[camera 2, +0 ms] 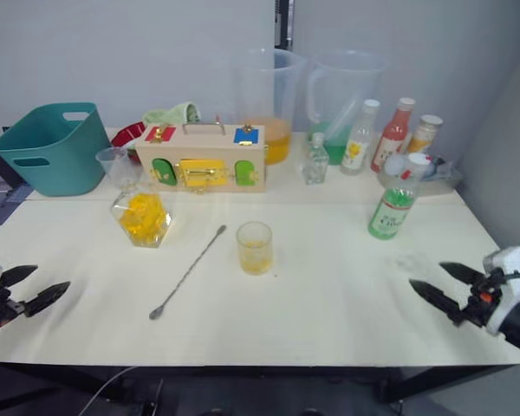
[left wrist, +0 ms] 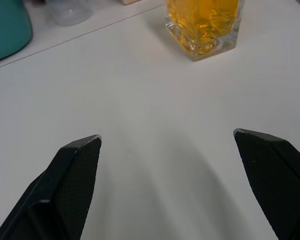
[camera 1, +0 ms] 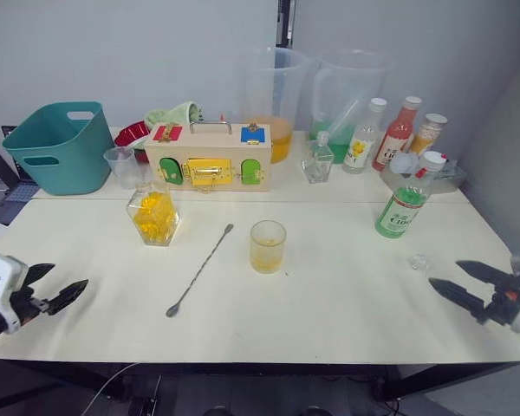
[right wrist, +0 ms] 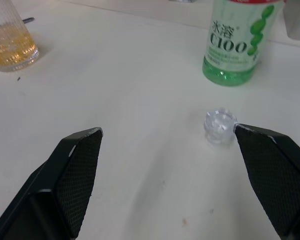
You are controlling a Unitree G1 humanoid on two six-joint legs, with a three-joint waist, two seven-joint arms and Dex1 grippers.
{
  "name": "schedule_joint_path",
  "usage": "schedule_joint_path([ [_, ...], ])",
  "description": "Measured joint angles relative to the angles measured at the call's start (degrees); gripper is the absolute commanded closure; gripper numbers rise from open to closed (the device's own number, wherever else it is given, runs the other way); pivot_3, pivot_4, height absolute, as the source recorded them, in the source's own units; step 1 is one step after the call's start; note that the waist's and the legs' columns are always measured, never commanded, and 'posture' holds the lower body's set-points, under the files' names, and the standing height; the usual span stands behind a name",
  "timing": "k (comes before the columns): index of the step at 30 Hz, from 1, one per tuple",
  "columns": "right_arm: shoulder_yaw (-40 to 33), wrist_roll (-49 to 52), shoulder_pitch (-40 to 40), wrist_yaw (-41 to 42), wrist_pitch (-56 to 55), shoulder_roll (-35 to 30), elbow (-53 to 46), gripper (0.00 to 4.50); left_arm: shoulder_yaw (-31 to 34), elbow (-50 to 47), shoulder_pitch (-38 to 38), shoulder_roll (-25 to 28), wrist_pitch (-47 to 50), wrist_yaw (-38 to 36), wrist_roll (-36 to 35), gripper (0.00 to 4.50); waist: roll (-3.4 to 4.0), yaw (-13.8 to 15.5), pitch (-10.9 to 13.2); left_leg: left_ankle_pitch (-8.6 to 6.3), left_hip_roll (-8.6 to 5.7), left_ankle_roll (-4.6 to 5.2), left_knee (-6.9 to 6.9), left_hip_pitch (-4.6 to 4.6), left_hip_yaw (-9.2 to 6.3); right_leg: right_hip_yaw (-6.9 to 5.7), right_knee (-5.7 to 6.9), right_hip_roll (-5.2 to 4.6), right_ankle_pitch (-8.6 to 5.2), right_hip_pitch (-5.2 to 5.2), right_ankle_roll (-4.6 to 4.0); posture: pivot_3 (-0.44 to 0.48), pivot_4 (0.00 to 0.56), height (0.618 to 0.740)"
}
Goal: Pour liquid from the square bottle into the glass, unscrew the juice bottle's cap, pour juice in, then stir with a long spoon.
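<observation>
Right gripper (right wrist: pixel 167 150) spread and empty near the "C100"-labelled juice bottle (right wrist: pixel 237 42); left gripper (left wrist: pixel 167 150) spread too.

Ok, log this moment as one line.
left gripper open, moving | right gripper open, moving | small clear tumbler holds yellow liquid | green C100 juice bottle white-capped

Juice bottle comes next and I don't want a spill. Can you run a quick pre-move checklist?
1. Glass upright, yellow liquid already in it: ok.
2. Juice bottle upright, apart from the glass: ok.
3. Cap on the bottle: ok, not yet unscrewed.
4. Right gripper open, holding nothing: ok.
5. Left gripper open, holding nothing: ok.
6. Clear stopper lying by the right gripper, in its way to the bottle: not ok.
</observation>
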Motion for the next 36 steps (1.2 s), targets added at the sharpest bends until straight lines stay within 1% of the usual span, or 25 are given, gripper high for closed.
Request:
schedule_joint_path([
  [4, -0.35, 0.05, 0.14, -1.21, -0.44, 1.67, -0.22, 0.00, -4.63, -9.13, -1.15, -0.19, 6.51, -2.86, -2.66, 0.01, 0.02, -0.02, 0.00, -0.01, 0.15, 0.01, -0.05, 0.30, -0.05, -0.01, -0.14, 0.13, 0.00, 0.41, 0.00, 0.000, 0.150, 0.740],
  [8, -0.08, 0.18, 0.13, -2.41, -0.44, 3.53, -1.94, 0.00, -7.88, -16.56, -3.82, -0.19, 12.27, -3.79, -5.71, 0.01, 0.03, 0.09, -0.01, -0.02, 0.15, 0.01, -0.08, 0.41, -0.05, 0.00, -0.20, 0.12, 0.00, 0.55, 0.00, 0.000, 0.150, 0.740],
  [12, -0.02, 1.28, 0.70, -4.81, -0.36, 6.23, -6.21, 0.00, -10.85, -22.78, -9.67, -0.31, 17.20, -4.21, -9.16, 0.01, 0.05, 0.27, -0.02, -0.02, 0.11, 0.02, -0.07, 0.41, -0.06, 0.00, -0.19, 0.10, 0.00, 0.58, 0.00, 0.000, 0.150, 0.740],
  [15, -0.13, 2.77, 0.74, -7.50, 0.35, 8.53, -8.28, 0.00, -12.79, -24.01, -13.97, -1.72, 18.03, -2.92, -9.09, 0.01, 0.09, 0.25, -0.04, -0.02, 0.10, 0.02, -0.07, 0.43, -0.06, 0.00, -0.19, 0.12, 0.00, 0.59, 0.00, 0.000, 0.150, 0.740],
  [18, 1.02, 2.59, -3.27, -11.70, 0.34, 10.21, -8.92, 0.00, -14.83, -26.91, -15.48, -2.91, 20.03, -2.04, -9.62, 0.01, 0.09, -0.18, -0.04, -0.02, 0.11, 0.02, -0.06, 0.44, -0.02, 0.08, -0.16, 0.16, 0.00, 0.57, 0.00, 0.000, 0.150, 0.740],
  [20, 3.01, 0.88, -9.44, -15.05, -0.12, 10.10, -7.55, 0.00, -16.19, -31.05, -15.80, -3.32, 22.30, -2.16, -11.70, 0.01, 0.10, -0.73, -0.03, -0.01, 0.15, 0.00, -0.07, 0.43, -0.02, 0.11, -0.16, 0.23, 0.00, 0.55, 0.00, 0.000, 0.150, 0.740],
  [23, 6.63, -2.42, -18.11, -17.64, -1.01, 8.24, -1.61, 0.00, -16.28, -35.52, -15.34, -3.08, 24.33, -2.86, -14.29, 0.01, 0.17, -0.90, -0.02, -0.01, 0.17, 0.00, -0.10, 0.48, -0.03, 0.10, -0.18, 0.27, 0.00, 0.53, 0.00, 0.000, 0.150, 0.740],
  [28, 9.83, -6.44, -29.92, -18.52, -3.90, 6.03, 10.54, 0.00, -14.50, -40.89, -10.45, -2.15, 27.39, -2.78, -17.67, 0.01, 0.22, -1.06, -0.01, -0.01, 0.16, 0.01, -0.13, 0.40, -0.02, 0.09, -0.16, 0.25, 0.00, 0.54, 0.00, 0.000, 0.150, 0.740],
  [32, 12.96, -9.74, -39.06, -17.39, -7.84, 4.54, 21.10, 0.00, -10.27, -46.58, -4.83, -0.70, 29.11, -2.28, -20.32, 0.01, 0.22, -1.22, -0.01, -0.01, 0.18, 0.01, -0.22, 0.43, 0.00, 0.09, -0.22, 0.26, 0.00, 0.56, 0.00, 0.000, 0.150, 0.740],
  [34, 14.17, -10.67, -41.96, -16.57, -9.17, 4.43, 25.34, 0.00, -9.06, -48.17, -2.94, -0.60, 29.60, -1.82, -20.75, 0.01, 0.22, -1.16, -0.01, -0.01, 0.19, 0.01, -0.25, 0.42, 0.02, 0.09, -0.29, 0.26, 0.00, 0.57, 0.00, 0.000, 0.150, 0.740],
  [36, 15.90, -12.04, -46.37, -15.11, -11.23, 4.46, 32.41, 0.00, -8.08, -50.97, -1.03, -1.28, 30.86, 0.03, -22.86, 0.01, 0.23, -1.25, 0.00, -0.01, 0.19, 0.01, -0.25, 0.42, 0.07, 0.12, -0.45, 0.23, 0.00, 0.58, 0.00, 0.000, 0.150, 0.740],
])
